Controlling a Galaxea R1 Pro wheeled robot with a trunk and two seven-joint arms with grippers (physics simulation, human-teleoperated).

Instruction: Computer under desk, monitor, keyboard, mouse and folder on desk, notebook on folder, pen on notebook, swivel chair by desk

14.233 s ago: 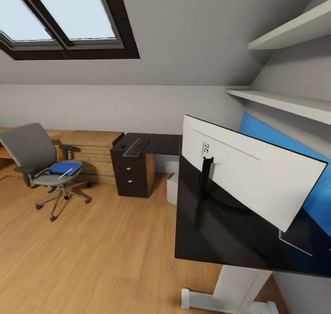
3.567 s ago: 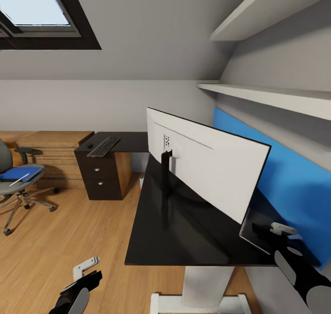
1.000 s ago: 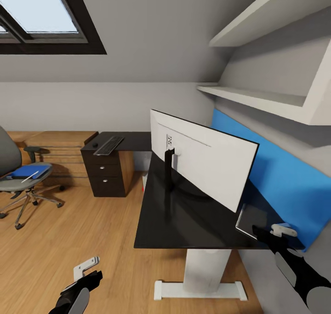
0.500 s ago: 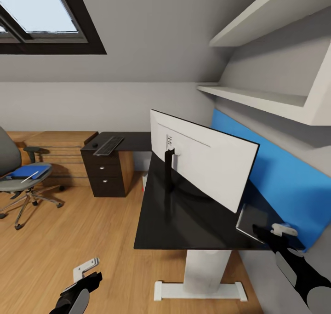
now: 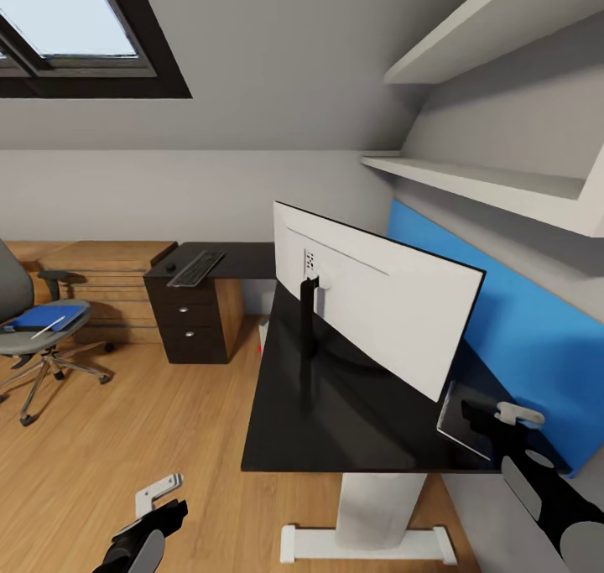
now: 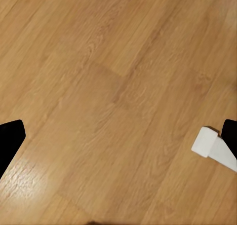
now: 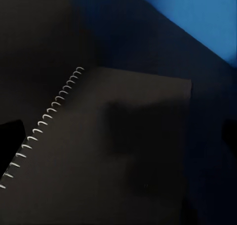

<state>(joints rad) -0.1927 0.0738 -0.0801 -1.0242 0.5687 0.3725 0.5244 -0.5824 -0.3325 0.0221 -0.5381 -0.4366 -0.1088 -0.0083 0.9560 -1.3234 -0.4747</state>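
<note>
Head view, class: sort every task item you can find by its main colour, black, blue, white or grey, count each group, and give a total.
Black: 4, the glossy black desk, slim dark-keyed keyboard, dark spiral-bound notebook, small dark mouse.
Blue: 1, the flat blue folder.
White: 2, the white-backed wide monitor, thin white pen.
Grey: 1, the grey padded swivel chair.
Total: 8.

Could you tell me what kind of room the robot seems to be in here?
Probably an attic bedroom used as a home office: a skylight in a sloped ceiling, an L-shaped desk holding a monitor, and a swivel chair on wooden flooring.
</note>
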